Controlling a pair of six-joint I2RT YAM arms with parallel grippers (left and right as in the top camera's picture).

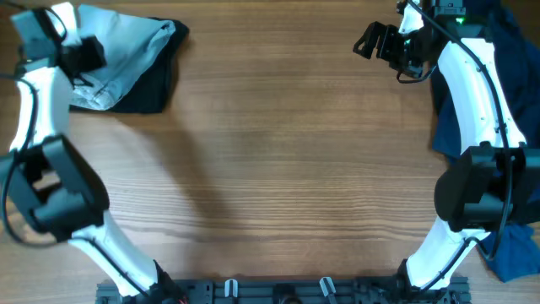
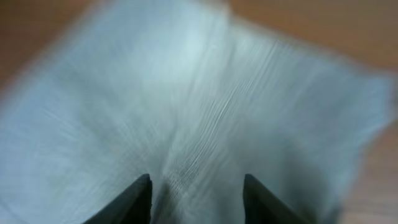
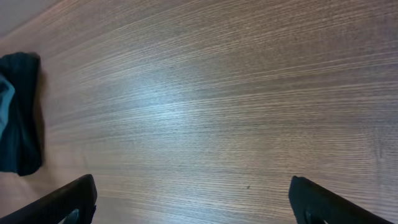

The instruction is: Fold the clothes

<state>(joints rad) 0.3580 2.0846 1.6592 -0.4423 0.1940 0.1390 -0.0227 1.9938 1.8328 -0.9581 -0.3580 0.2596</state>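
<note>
Gaping wide over the worktop [image 1: 278, 169], the right fingers [image 3: 65, 202] hold nothing. Farther out, the left fingers [image 2: 138, 200] stand apart above the shorts [image 1: 126, 46], heaped far-left on a black garment [image 1: 152, 95], long axis roughly left-right; waistband end unclear.

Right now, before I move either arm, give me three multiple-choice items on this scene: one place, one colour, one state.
1. Where do the pale denim shorts lie?
A) far-left corner of the table
B) table centre
C) near-right edge

2. What colour lies under them?
A) red
B) black
C) white

3. How is the right claw?
A) open over bare wood
B) shut on cloth
C) shut on a cup

Answers:
1 A, the overhead view shows them by the left arm at the far edge.
2 B, a black garment shows beneath them.
3 A, its fingers stand wide apart.
</note>
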